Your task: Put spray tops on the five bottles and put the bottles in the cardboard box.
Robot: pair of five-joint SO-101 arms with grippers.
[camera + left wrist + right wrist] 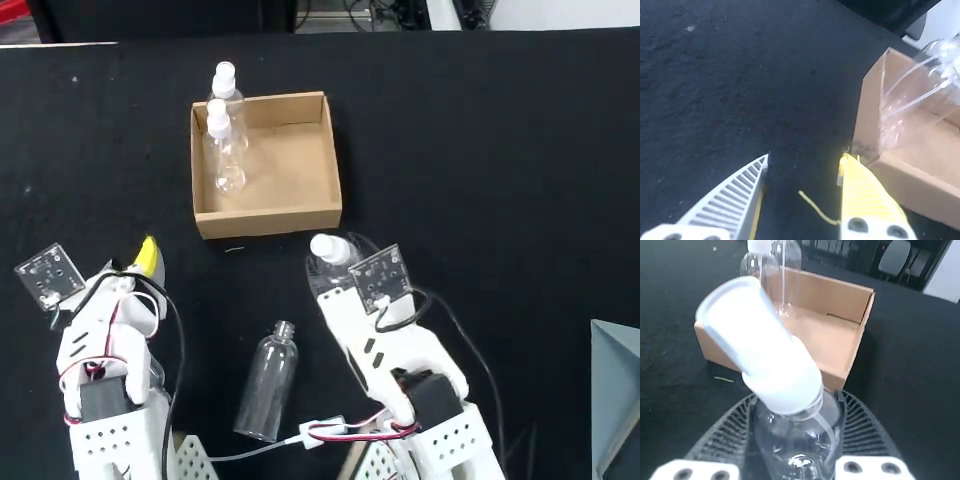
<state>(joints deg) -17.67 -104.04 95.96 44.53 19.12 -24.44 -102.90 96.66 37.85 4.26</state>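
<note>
One bottle (pixel 268 380) flat — neck toward box (pixel 268 222)

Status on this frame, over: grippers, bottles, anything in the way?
Left gripper open, empty. Right gripper shut on capped bottle, short of cardboard box. Uncapped bottle lies between arms. Nothing blocks the box.

Table (pixel 520 150) — black, matte surface, lightly specked with lint. Beyond its far edge: dark furniture (pixel 160 15), loose cables (pixel 375 12), white panel (pixel 560 12). Grey-blue angular object (pixel 615 400) at the near right. Office chair (pixel 895 257) — grey back — in the room behind.
</note>
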